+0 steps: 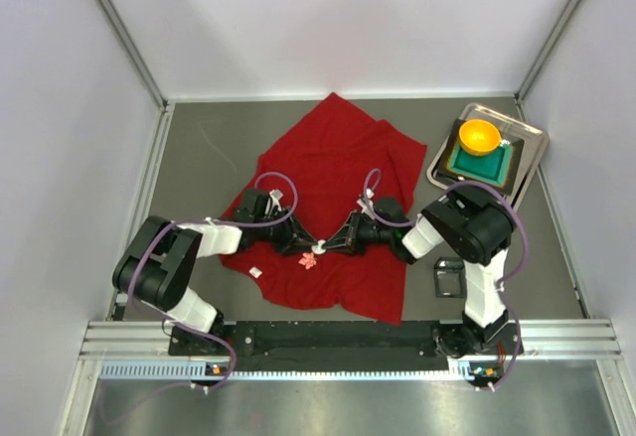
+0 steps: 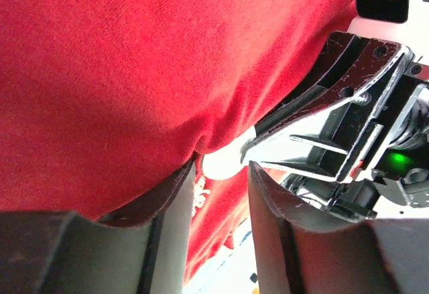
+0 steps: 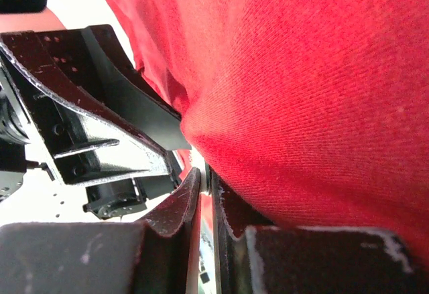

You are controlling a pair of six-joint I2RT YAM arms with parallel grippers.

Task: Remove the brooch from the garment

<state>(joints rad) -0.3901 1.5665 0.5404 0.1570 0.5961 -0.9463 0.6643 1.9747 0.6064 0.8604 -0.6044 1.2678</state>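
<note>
While L gripper (image 1: 311,246) meets R gripper (image 1: 330,246) by brooch (image 1: 309,260) on garment (image 1: 338,148) | L: unclear | R: clenched

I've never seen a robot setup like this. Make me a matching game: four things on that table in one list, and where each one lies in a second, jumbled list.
Things:
1. brooch
2. orange bowl
3. white tag
4. black frame

Places:
A. on the green block in the metal tray, far right
B. on the bare table, right of the garment
C. on the garment, by its left edge
D. on the garment, mid-width, toward its near edge

Pairs: 1-D, 2-A, 3-C, 4-B
</note>
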